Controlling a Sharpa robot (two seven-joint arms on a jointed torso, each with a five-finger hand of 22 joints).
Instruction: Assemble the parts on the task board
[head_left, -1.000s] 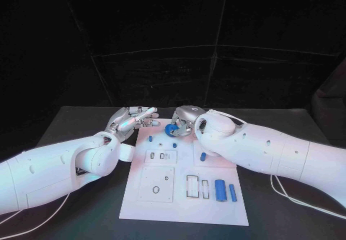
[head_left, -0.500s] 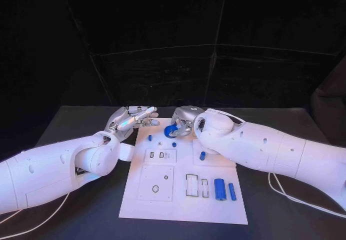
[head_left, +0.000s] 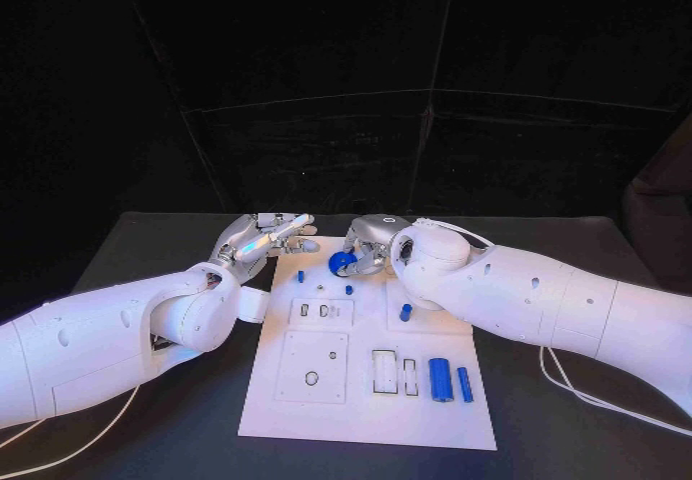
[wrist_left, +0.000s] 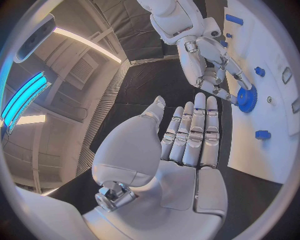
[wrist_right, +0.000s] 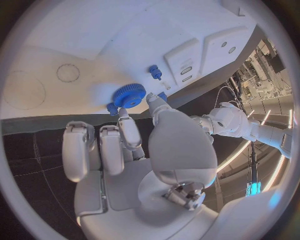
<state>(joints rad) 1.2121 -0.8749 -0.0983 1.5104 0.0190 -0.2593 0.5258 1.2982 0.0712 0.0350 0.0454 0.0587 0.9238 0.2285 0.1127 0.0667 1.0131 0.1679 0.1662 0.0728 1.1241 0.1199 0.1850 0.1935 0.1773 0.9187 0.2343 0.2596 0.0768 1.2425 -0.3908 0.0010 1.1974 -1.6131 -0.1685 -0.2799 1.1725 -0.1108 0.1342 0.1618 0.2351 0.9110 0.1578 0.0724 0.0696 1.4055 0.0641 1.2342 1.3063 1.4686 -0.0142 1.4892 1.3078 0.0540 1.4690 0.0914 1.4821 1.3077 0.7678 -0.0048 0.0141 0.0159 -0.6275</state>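
Blue gear (head_left: 342, 262) pinched by right robot hand (head_left: 369, 243) at far edge of white board (head_left: 368, 400), left robot hand (head_left: 264, 237) held empty with fingers extended beside board on black counter (head_left: 144, 260)

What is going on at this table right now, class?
A two-armed robot is assembling small blue parts on a white task board. Its right hand holds a blue gear in its fingers at the board's far end. The left hand hovers beside the board, fingers straight, holding nothing. Two blue cylinders and several small blue pegs lie on the board.
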